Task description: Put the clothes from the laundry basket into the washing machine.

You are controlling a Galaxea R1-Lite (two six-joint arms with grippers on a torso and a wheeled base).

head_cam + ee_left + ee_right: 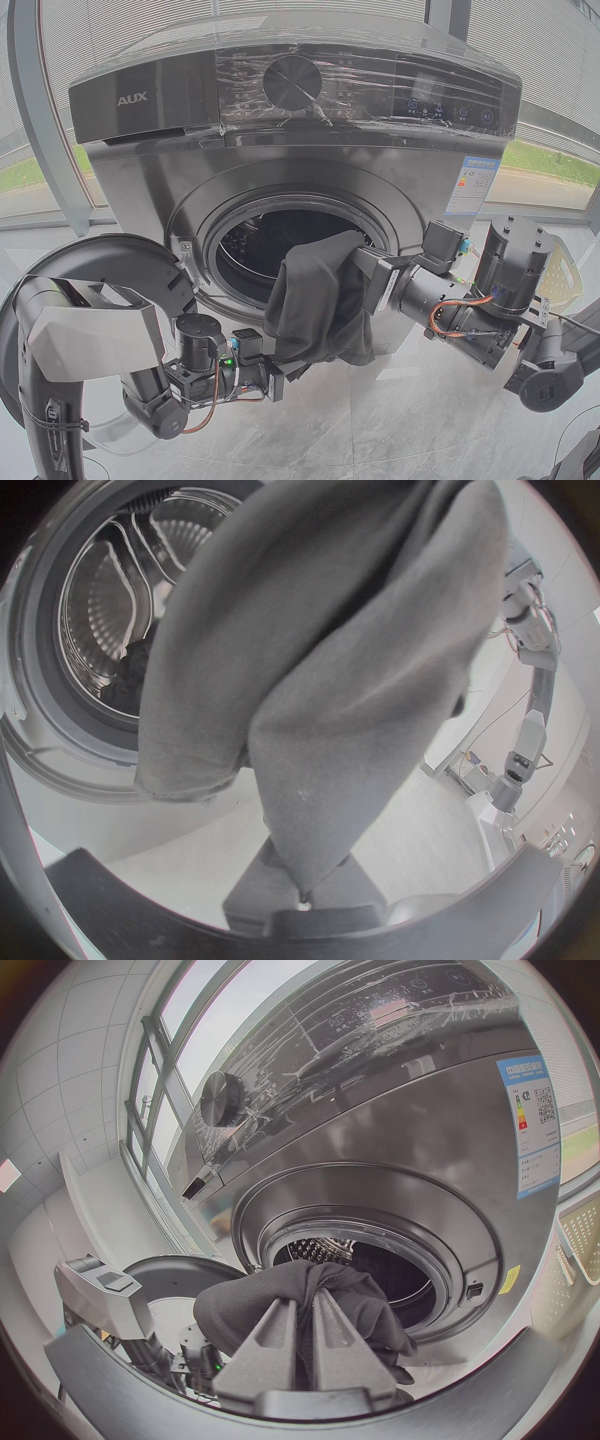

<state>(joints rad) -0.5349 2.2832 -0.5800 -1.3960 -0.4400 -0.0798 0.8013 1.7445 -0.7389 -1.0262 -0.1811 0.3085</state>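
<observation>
A dark grey garment (312,294) hangs in front of the open drum mouth (256,247) of the washing machine (156,181). My right gripper (360,253) is shut on the garment's top, level with the right side of the mouth; in the right wrist view its fingers (340,1341) pinch the bunched cloth (250,1300). Lower down, my left gripper (291,370) is shut on the garment's bottom edge, and the cloth (325,655) tapers into the pinch of that gripper (304,900). Another dark piece of clothing (128,674) lies inside the drum.
The round door (106,269) stands swung open to the left of the machine, just above my left arm. A pale perforated laundry basket (562,278) stands at the right of the machine, behind my right arm. Light tiled floor (400,412) spreads in front.
</observation>
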